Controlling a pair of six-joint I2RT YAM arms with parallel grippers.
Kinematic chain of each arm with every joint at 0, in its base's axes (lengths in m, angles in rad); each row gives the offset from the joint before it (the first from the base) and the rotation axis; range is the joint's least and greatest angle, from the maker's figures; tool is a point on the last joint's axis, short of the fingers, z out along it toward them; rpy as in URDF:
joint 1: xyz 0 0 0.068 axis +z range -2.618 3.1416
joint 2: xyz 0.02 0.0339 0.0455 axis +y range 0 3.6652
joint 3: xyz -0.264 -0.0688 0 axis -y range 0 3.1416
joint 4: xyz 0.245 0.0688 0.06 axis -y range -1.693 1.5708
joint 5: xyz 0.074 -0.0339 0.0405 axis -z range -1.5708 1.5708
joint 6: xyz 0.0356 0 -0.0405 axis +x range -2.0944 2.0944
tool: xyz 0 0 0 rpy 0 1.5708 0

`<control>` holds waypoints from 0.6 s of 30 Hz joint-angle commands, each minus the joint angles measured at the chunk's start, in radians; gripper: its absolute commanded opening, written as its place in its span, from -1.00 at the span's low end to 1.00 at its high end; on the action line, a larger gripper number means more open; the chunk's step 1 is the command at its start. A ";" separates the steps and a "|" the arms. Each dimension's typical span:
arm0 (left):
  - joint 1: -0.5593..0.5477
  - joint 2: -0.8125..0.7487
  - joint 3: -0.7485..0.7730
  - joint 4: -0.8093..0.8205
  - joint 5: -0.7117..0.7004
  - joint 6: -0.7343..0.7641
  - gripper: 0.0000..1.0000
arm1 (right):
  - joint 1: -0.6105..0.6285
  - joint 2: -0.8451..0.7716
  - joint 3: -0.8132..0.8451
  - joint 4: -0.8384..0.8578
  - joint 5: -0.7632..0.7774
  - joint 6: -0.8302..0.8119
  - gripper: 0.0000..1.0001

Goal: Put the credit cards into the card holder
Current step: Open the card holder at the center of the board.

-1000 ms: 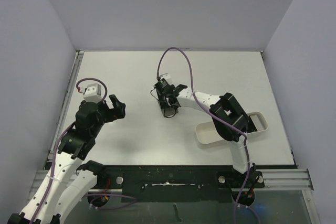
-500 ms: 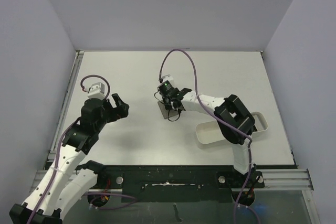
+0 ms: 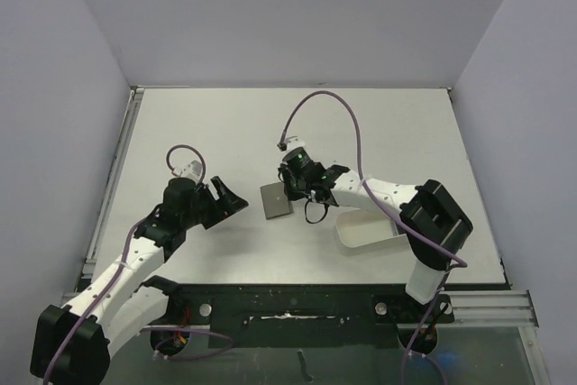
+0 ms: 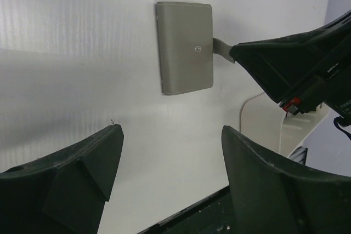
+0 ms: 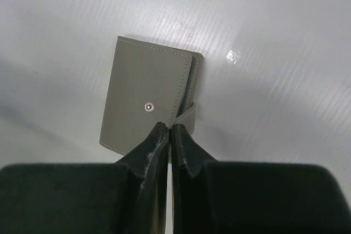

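Plain pale-lilac walls, white ribbed table (image 3: 180,132), white oblong tray (image 3: 356,233) on right side. Mid-table: flat grey-olive folding card holder (image 5: 145,102), closed, snap up. Within last second: right end effector (image 5: 170,131) pinched tight on its strap tab; left end effector (image 4: 173,135) moved in close, jaws wide. Likely prep for opening. Dark credit cards not visible.

No lettering can be read anywhere. Tiny pale print stands on the dark body of the right gripper (image 4: 236,54), too small to make out.
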 commanded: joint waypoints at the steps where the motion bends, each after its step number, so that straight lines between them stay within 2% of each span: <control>1: 0.004 0.040 -0.009 0.187 0.085 -0.071 0.41 | 0.010 -0.103 -0.057 0.144 -0.110 0.060 -1.00; 8: 0.004 0.104 -0.017 0.186 0.064 -0.055 0.36 | 0.011 -0.204 -0.171 0.315 -0.260 0.127 -1.00; 18: 0.006 0.146 -0.006 0.188 0.094 -0.047 0.38 | 0.012 -0.264 -0.238 0.495 -0.403 0.242 -1.00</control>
